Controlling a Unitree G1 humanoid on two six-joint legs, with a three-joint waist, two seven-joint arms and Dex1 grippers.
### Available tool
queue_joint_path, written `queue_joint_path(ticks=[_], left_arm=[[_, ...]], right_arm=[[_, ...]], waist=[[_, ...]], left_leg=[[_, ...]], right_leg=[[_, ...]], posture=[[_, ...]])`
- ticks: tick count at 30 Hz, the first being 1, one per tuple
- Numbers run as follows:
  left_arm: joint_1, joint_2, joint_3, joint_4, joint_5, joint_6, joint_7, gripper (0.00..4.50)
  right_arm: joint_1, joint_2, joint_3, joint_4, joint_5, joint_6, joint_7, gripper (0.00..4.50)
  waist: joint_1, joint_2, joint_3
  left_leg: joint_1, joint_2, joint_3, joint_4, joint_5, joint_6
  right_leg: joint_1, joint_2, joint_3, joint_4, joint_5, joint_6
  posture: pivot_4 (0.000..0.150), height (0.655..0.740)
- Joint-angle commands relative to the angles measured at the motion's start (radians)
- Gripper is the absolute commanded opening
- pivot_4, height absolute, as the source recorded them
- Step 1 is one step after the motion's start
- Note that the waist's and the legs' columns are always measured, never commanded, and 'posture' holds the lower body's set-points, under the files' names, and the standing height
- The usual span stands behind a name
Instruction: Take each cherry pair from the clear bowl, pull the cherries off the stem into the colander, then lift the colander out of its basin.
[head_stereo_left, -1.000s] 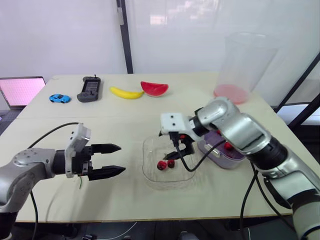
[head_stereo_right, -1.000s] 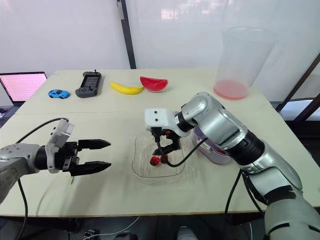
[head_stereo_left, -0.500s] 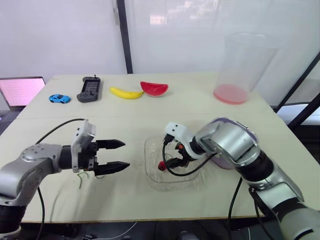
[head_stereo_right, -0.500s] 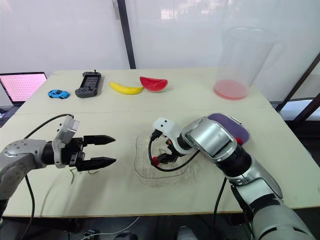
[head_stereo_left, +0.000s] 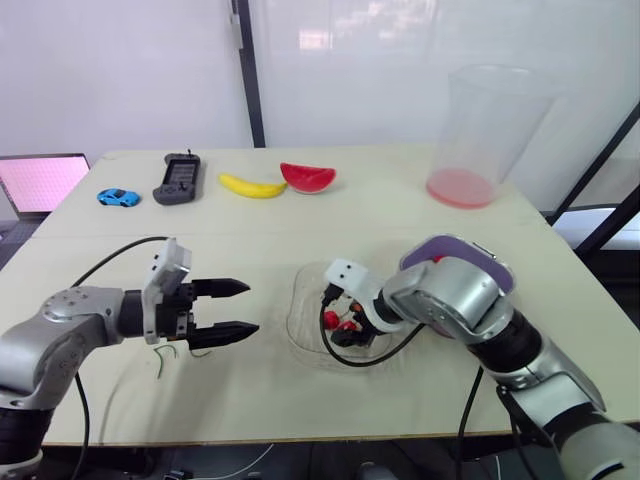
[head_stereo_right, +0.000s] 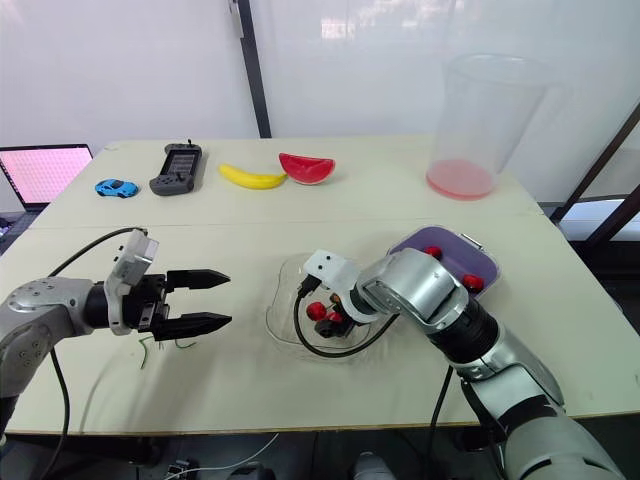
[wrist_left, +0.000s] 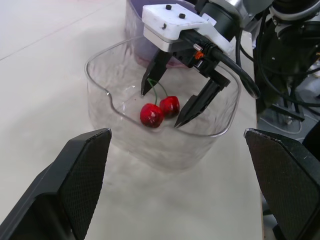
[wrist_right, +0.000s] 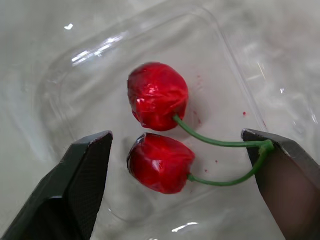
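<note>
Banana (head_stereo_left: 252, 186), melon slice (head_stereo_left: 308, 177), toy car (head_stereo_left: 119, 197) beyond bowl (head_stereo_left: 297, 302)

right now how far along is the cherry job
Done: red cherries already lie in the purple colander. In hand: the right claw, open, straddles the one cherry pair seen in the clear bowl, not yet gripping; the left claw hovers open. Left: grasp, pull them off the stem, lift the colander out.

The red cherry pair (wrist_right: 160, 125) lies in the clear plastic bowl (wrist_left: 160, 150) at the near middle of the pale table (head_stereo_left: 300, 220). The purple oval basin (head_stereo_right: 455, 245) stands just right of the bowl. Along the far left run a blue toy car (head_stereo_left: 119, 197), black remote (head_stereo_left: 178, 178), yellow banana (head_stereo_left: 253, 186) and red melon slice (head_stereo_left: 308, 177).
</note>
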Motion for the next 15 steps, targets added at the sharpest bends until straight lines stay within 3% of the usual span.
queue_joint_path(ticks=[1, 9, 15], left_arm=[[-0.018, -0.003, 0.000, -0.008, 0.001, -0.013, -0.009, 4.50], [-0.014, -0.012, -0.003, -0.007, 0.010, -0.022, -0.012, 4.50], [-0.015, -0.018, -0.012, -0.002, 0.021, -0.032, -0.019, 4.50]], right_arm=[[-0.032, -0.004, 0.007, -0.023, 0.052, 0.007, -0.036, 3.21], [-0.078, -0.010, 0.058, -0.056, 0.067, -0.001, -0.055, 3.21], [-0.220, -0.146, 0.312, -0.101, -0.080, -0.318, 0.139, 3.21]], waist=[[0.000, 0.000, 0.000], [0.000, 0.000, 0.000], [0.000, 0.000, 0.000]], left_leg=[[0.000, 0.000, 0.000, 0.000, 0.000, 0.000], [0.000, 0.000, 0.000, 0.000, 0.000, 0.000], [0.000, 0.000, 0.000, 0.000, 0.000, 0.000]], right_leg=[[0.000, 0.000, 0.000, 0.000, 0.000, 0.000], [0.000, 0.000, 0.000, 0.000, 0.000, 0.000], [0.000, 0.000, 0.000, 0.000, 0.000, 0.000]], posture=[[0.150, 0.7380], [0.150, 0.7380], [0.150, 0.7380]])
